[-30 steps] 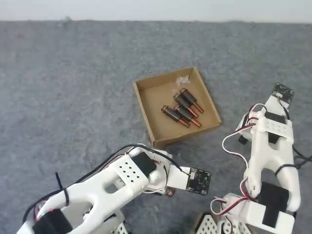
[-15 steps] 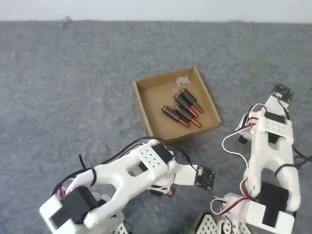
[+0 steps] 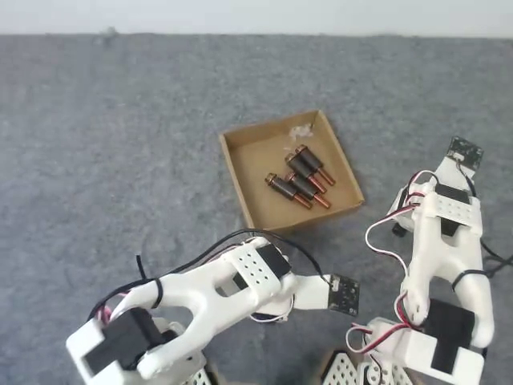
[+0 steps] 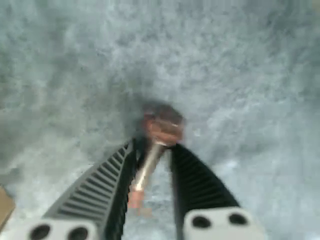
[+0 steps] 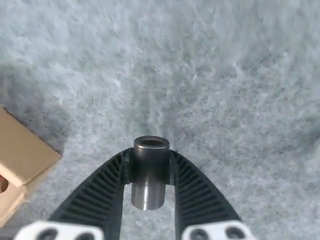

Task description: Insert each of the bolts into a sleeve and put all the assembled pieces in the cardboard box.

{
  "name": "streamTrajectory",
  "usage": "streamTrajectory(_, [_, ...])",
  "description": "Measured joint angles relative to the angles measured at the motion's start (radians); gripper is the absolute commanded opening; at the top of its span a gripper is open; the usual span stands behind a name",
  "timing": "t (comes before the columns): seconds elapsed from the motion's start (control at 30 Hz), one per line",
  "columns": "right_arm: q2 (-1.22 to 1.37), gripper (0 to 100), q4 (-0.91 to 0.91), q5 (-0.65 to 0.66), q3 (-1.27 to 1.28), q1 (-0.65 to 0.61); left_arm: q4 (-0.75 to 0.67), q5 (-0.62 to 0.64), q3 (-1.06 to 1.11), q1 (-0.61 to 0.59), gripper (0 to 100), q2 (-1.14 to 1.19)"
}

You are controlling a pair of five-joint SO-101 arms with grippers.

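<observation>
**Closing on bolt, sleeve gripped, 4 pieces boxed**

High view: the cardboard box point(image 3: 255, 156) sits mid-frame on grey carpet point(image 3: 120, 120) and holds 4 assembled pieces point(image 3: 307, 189). The left arm point(image 3: 232, 285) is at lower left, the right arm point(image 3: 445, 241) at lower right.

Left wrist view: the left gripper point(image 4: 152, 147) is closing on a copper bolt point(image 4: 161, 126).

Right wrist view: the right gripper point(image 5: 150, 156) is clamped on a dark sleeve point(image 5: 148, 187), with the box corner nearby.

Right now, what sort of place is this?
Likely a robotics lab bench for assembly demos: grey carpeted table, cardboard box with assembled pieces, left gripper closing on a bolt, right gripper holding a sleeve.
</observation>
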Motion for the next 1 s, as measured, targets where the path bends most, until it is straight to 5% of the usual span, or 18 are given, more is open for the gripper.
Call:
streamTrajectory(0.27, [0.000,0.6,0.000,0.000,0.000,0.009,-0.002,0.014,0.000,0.000,1,0.002])
streamTrajectory(0.7, [0.000,0.6,0.000,0.000,0.000,0.008,0.044,0.278,-0.003,0.095,1,0.002])
streamTrajectory(1.0, [0.000,0.6,0.000,0.000,0.000,0.008,0.055,0.361,-0.083,-0.078,1,0.003])
